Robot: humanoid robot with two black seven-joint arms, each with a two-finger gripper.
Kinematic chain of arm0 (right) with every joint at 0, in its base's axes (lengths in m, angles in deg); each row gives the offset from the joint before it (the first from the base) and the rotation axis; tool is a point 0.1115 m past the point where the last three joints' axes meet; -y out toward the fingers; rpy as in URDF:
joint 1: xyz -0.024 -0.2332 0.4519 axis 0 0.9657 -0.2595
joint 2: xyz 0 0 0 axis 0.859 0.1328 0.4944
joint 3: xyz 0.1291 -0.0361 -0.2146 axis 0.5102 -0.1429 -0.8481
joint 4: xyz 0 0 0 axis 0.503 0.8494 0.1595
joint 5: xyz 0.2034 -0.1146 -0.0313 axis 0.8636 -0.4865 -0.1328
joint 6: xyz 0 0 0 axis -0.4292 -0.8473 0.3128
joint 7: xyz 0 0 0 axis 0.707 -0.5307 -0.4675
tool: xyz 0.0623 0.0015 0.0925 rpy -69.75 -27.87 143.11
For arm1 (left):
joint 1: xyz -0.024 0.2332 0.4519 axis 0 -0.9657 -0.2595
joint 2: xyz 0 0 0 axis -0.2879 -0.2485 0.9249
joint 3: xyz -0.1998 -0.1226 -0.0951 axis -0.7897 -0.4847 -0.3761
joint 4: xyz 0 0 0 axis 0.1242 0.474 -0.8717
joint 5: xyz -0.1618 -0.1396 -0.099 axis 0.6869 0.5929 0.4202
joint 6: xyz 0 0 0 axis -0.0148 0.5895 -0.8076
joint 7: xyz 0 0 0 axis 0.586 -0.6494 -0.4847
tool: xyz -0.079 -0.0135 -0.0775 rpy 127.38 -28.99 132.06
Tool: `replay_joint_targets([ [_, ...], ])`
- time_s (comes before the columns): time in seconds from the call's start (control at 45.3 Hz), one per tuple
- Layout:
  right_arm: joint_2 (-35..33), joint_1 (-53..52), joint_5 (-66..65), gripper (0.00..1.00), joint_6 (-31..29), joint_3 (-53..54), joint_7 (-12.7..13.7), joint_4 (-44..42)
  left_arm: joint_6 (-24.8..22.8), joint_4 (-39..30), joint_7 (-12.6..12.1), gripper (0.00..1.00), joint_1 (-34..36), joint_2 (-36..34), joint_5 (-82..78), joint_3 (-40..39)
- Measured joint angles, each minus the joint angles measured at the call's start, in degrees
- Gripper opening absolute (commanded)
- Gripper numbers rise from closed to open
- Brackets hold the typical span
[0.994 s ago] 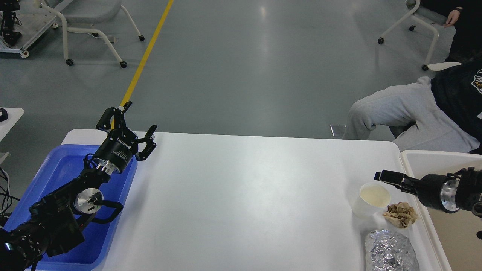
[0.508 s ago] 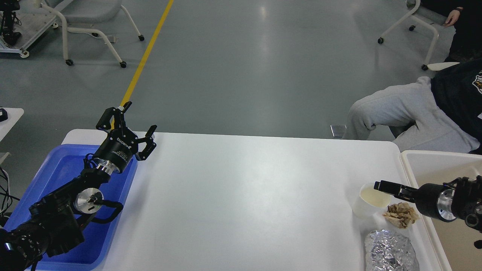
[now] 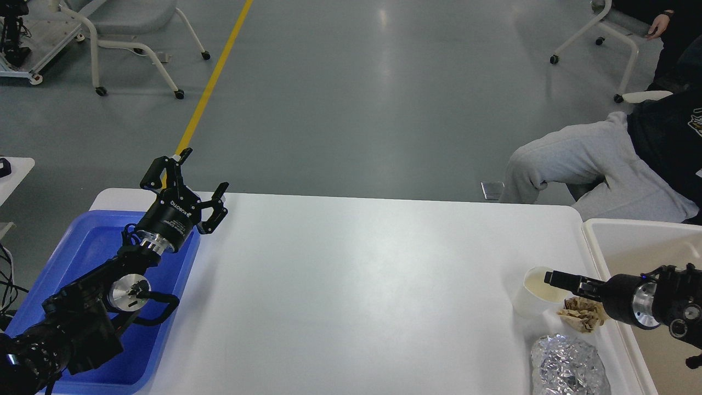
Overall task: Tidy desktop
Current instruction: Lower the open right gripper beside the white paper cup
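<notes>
Desktop (image 3: pixel 351 285), white and broad, fills the view below us between a blue tub (image 3: pixel 82 258) on the left and a cream tub (image 3: pixel 620 236) on the right; our left gripper (image 3: pixel 192 175) hangs over the blue tub's far corner, fingers spread; our right gripper (image 3: pixel 554 277) reaches above a paper cup (image 3: pixel 535 299), its fingers indistinguishable; crumpled brown paper (image 3: pixel 582 315) and a foil ball (image 3: pixel 569 366) lie just beside the cup
</notes>
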Motion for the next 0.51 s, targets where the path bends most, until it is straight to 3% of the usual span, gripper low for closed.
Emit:
replay_joint_targets([
  [0.508, 2.4, 0.16, -1.39, 0.87, 3.73, -4.15, -3.33, -3.74, 0.0, 0.0, 0.01, 1.0, 0.0, -0.01, 0.0, 0.0],
])
